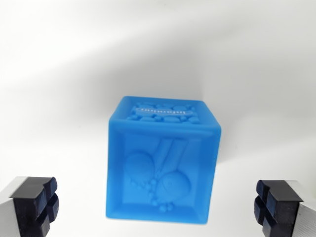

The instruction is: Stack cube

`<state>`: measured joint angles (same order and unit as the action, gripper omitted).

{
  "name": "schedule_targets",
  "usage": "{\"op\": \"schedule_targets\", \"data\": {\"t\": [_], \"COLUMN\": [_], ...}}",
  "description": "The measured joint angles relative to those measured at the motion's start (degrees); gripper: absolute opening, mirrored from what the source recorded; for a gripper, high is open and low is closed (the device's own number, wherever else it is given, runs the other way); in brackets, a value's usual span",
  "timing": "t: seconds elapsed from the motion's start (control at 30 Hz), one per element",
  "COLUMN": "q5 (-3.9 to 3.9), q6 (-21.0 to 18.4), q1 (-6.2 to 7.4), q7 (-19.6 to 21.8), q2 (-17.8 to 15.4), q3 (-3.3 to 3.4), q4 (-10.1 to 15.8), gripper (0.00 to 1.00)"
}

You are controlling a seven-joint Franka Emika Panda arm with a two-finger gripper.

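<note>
The pincer [157,206] was held spread wide, its pads either side of the blue embossed cube [163,160] on the white counter [59,74]. Nothing was gripped yet. Grasping and stacking were judged still undone, and no second cube was seen.

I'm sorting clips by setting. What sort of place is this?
Probably a lab or test bench: a plain white surface, a single blue embossed toy cube, and the open pincer of a robot arm. Nothing else shows.

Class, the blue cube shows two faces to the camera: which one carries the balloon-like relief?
The large front face of the blue cube, lying between the open gripper fingers. The narrower top face instead shows pebble-like bumps and a pale strip.
</note>
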<state>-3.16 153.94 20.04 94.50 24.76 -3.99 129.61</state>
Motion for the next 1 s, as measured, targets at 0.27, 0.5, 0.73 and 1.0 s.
{"op": "schedule_targets", "data": {"t": [0.27, 0.5, 0.73, 1.0], "q5": [-0.12, -0.12, -0.12, -0.12], "q6": [2.76, 4.61, 5.59, 5.85], "q1": [0.61, 1.14, 1.4, 1.48], "q7": [0.11, 0.11, 0.11, 0.11], "q2": [3.52, 5.99, 7.38, 7.77], "q3": [0.67, 1.21, 1.49, 1.57], "q4": [-0.78, -1.45, -1.93, -2.05], "gripper": [1.0, 1.0, 1.0, 0.0]}}
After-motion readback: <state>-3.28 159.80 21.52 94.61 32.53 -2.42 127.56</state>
